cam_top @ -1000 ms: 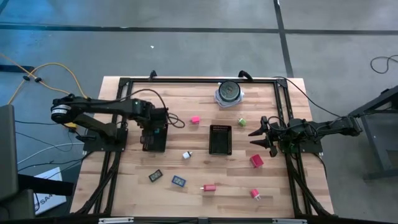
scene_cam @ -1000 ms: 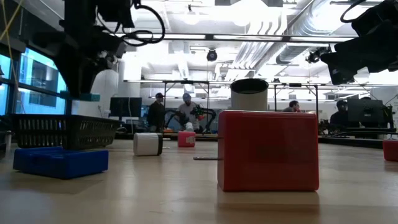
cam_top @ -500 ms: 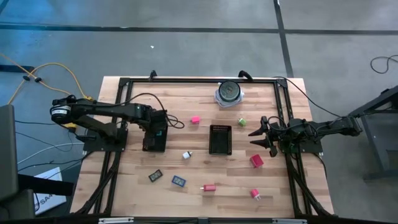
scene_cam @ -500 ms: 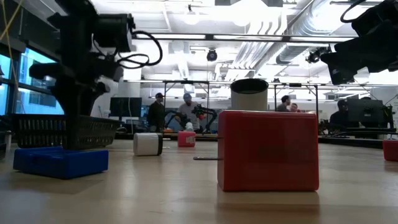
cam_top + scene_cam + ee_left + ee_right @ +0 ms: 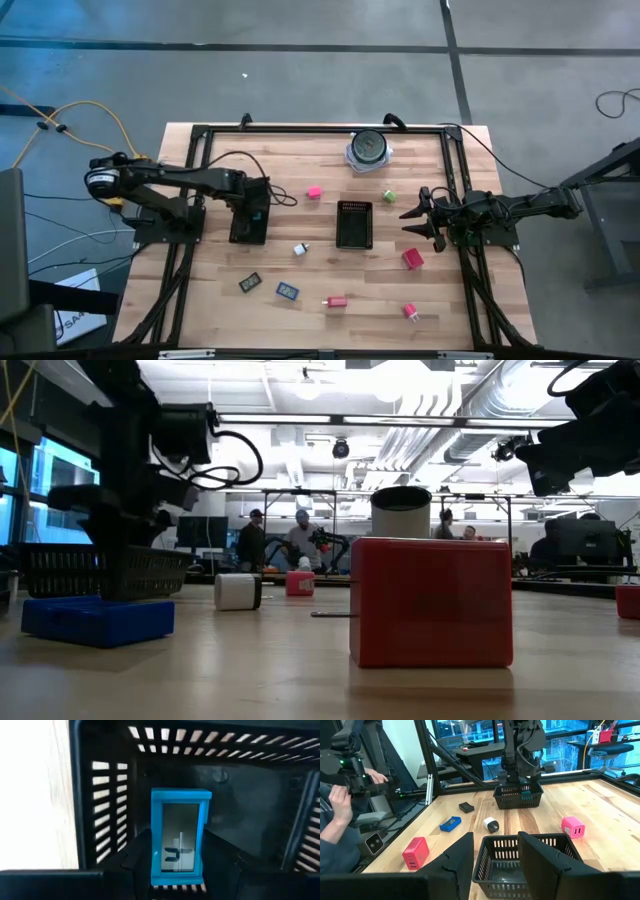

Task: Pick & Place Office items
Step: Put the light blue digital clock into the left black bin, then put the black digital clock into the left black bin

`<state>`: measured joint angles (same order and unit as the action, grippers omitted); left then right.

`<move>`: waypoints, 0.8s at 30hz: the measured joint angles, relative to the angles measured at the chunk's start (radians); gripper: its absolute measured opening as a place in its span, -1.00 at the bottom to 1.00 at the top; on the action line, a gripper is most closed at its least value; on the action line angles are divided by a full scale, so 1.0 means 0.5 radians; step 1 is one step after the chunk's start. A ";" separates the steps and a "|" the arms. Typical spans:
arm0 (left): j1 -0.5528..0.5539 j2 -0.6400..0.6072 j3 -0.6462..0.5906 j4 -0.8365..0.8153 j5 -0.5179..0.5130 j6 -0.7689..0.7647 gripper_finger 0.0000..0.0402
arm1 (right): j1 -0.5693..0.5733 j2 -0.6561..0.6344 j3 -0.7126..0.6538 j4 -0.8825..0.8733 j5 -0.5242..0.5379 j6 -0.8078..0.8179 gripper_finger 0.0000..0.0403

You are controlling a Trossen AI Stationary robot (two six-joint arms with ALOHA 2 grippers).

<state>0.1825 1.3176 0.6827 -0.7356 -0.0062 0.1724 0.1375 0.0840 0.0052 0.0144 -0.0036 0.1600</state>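
Note:
My left gripper (image 5: 250,214) points down into the left black mesh tray (image 5: 247,234), shut on a small teal-blue rectangle with a grey face (image 5: 180,840). In the low view the tray's wall (image 5: 100,570) hides the piece. My right gripper (image 5: 412,221) waits open and level at the table's right side, facing the middle tray (image 5: 520,860) with nothing between its fingers. Loose on the table lie a pink block (image 5: 314,192), a green piece (image 5: 389,197), a white piece (image 5: 300,249), a red block (image 5: 413,259), a dark rectangle (image 5: 250,283) and a blue rectangle (image 5: 287,291). My left gripper pinches the teal-blue rectangle by its two long sides (image 5: 156,860), near the end closest to the wrist, between the two fingers. The fingers come from above, pointing down into the tray and lying along the piece. Whether its far end touches the tray's floor, I cannot tell.
A round grey-and-black disc (image 5: 368,148) stands at the far edge. The middle tray (image 5: 354,224) sits between the arms. Two more pink-red pieces (image 5: 337,301) (image 5: 410,312) lie near the front. A black frame (image 5: 300,130) rims the table. People show in the room beyond.
My left gripper has gone down into the left tray, still shut on the teal-blue rectangle. The piece stood above the tray's rim a second ago and is now sunk behind its wall.

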 joint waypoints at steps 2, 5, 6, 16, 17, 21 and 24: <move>0.000 0.025 0.000 0.044 0.011 0.026 -0.30 | 0.000 0.000 0.000 0.001 0.000 0.000 -0.30; 0.000 0.034 0.000 0.070 0.018 0.017 -0.28 | 0.000 0.000 0.000 0.000 0.000 0.000 -0.30; 0.000 0.036 0.000 0.074 0.018 0.005 -0.26 | 0.000 0.000 0.000 0.001 0.001 0.000 -0.30; 0.012 0.036 0.001 0.066 0.025 -0.058 -0.06 | 0.000 0.000 0.000 0.001 0.000 0.000 -0.30; 0.017 0.036 0.001 0.065 0.030 -0.060 -0.06 | 0.000 0.000 0.000 0.001 0.001 0.000 -0.30; 0.028 0.036 0.001 0.065 0.030 -0.060 -0.05 | 0.000 0.000 0.000 0.001 0.000 0.000 -0.30; 0.028 0.030 0.002 0.065 0.030 -0.060 -0.05 | 0.000 0.000 0.000 0.001 0.000 0.000 -0.30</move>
<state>0.1967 1.3325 0.6834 -0.7033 0.0090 0.1424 0.1375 0.0841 0.0053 0.0147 -0.0034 0.1600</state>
